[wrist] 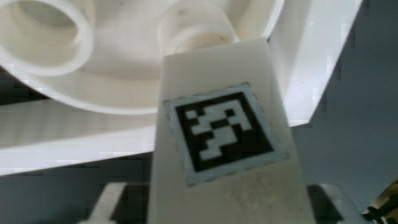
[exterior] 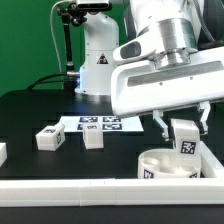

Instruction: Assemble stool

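My gripper (exterior: pixel 181 128) is shut on a white blocky stool leg (exterior: pixel 184 140) that bears a black-and-white tag and stands upright between the fingers. The leg rests on the round white seat (exterior: pixel 163 165), which lies at the front right by the rail. In the wrist view the leg (wrist: pixel 217 130) fills the middle with its tag facing the camera, and the seat (wrist: pixel 98 50) with a round socket lies beyond its tip. Two more white legs lie on the black table: one (exterior: pixel 49 137) toward the exterior view's left, one (exterior: pixel 93 136) nearer the middle.
The marker board (exterior: pixel 99 123) lies flat behind the loose legs. A long white rail (exterior: pixel 70 187) runs along the table's front edge and another (exterior: pixel 212 160) up the right side. A white part (exterior: pixel 2 152) shows at the exterior view's left edge. The robot's base (exterior: pixel 98 60) stands at the back.
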You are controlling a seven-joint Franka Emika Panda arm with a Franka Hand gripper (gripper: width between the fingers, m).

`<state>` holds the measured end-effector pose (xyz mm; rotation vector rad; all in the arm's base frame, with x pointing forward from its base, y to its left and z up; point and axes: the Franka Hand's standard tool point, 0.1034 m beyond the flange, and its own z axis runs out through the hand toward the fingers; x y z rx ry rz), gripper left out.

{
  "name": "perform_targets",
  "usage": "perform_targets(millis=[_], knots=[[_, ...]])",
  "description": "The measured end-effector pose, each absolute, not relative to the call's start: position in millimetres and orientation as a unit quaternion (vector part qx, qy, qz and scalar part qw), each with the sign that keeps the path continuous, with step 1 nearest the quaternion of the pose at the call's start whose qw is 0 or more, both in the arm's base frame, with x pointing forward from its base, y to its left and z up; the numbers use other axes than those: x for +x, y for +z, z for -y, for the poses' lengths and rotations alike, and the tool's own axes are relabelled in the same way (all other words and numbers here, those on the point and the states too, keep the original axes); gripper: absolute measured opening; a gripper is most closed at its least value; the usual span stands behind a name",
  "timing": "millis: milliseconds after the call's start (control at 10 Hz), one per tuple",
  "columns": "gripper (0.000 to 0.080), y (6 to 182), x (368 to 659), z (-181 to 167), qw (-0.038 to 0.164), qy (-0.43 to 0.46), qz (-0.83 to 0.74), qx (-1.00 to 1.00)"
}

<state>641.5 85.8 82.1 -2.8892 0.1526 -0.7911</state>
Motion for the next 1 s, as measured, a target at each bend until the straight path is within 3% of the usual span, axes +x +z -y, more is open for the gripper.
perform_targets(millis=[400, 500, 600, 700, 800, 1000], knots=[[0.0328, 82.4, 642.3, -85.1, 0.070, -0.267, -0.049, -0.960], [0.0518, 82.4, 642.4, -85.1, 0.070, -0.267, -0.049, -0.960], [0.0518, 84.6, 643.2, -84.7, 0.070, -0.266, -0.048, -0.960], [0.0609, 90.9, 644.9, -83.3, 0.070, -0.265, -0.046, -0.961], [0.0637, 97.5, 646.4, -82.7, 0.070, -0.265, -0.046, -0.961], [0.0648, 111.3, 648.7, -79.8, 0.070, -0.260, -0.043, -0.962]])
